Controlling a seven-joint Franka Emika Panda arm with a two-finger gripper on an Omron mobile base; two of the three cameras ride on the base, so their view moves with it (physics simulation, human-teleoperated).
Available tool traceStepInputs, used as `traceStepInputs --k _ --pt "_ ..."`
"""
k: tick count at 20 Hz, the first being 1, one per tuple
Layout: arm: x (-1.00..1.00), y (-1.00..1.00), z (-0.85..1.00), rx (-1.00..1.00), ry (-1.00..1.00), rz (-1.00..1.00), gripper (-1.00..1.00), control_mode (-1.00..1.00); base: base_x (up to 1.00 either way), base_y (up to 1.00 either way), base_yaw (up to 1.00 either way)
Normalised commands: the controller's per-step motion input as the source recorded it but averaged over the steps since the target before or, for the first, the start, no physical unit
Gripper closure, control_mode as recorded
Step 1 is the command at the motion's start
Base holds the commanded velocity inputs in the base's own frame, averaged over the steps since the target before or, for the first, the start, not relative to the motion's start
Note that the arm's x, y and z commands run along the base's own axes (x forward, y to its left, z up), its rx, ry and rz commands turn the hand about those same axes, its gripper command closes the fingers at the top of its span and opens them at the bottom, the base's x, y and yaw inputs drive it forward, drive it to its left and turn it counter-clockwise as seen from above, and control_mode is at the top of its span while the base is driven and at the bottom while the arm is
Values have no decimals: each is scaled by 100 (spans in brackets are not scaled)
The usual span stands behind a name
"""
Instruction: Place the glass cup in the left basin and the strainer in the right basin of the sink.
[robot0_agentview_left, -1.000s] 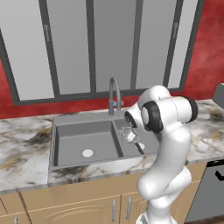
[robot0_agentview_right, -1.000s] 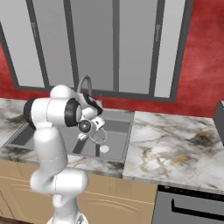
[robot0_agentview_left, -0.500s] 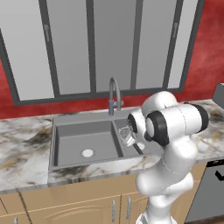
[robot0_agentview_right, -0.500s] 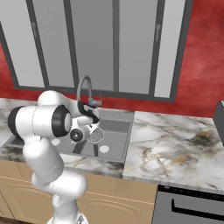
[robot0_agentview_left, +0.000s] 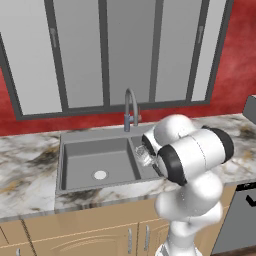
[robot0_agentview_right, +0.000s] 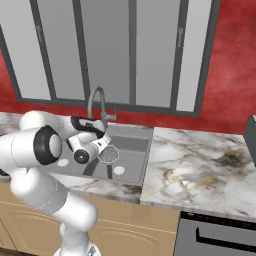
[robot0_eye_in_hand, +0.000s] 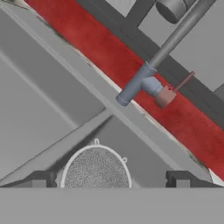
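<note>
With the gripper (robot0_eye_in_hand: 112, 181) spread wide and nothing held, the strainer (robot0_agentview_right: 108, 154) is seen lying in the right basin (robot0_agentview_right: 131, 150) just beside it, so the arm is best lifted straight clear without the rim being clipped.

Marble counter (robot0_agentview_right: 200, 160), red wall (robot0_agentview_left: 235, 65), window panels (robot0_agentview_left: 120, 50), wood cabinets (robot0_agentview_left: 90, 235).

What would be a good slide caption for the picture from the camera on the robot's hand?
Open gripper above the round grey wire-mesh strainer in the matte grey sink, beside the grey faucet.
</note>
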Motion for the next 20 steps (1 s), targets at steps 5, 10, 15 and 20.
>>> traceStepInputs --k 5,10,15,20 --pt "0 0 56 29 0 -1 -100 -100 0 0 0" --pt "-5 0 48 40 0 -1 -100 -100 0 0 0" --pt "-7 -9 32 38 0 0 -100 -100 0 0 0" --pt "-18 -10 4 30 1 0 -100 -100 0 0 0"
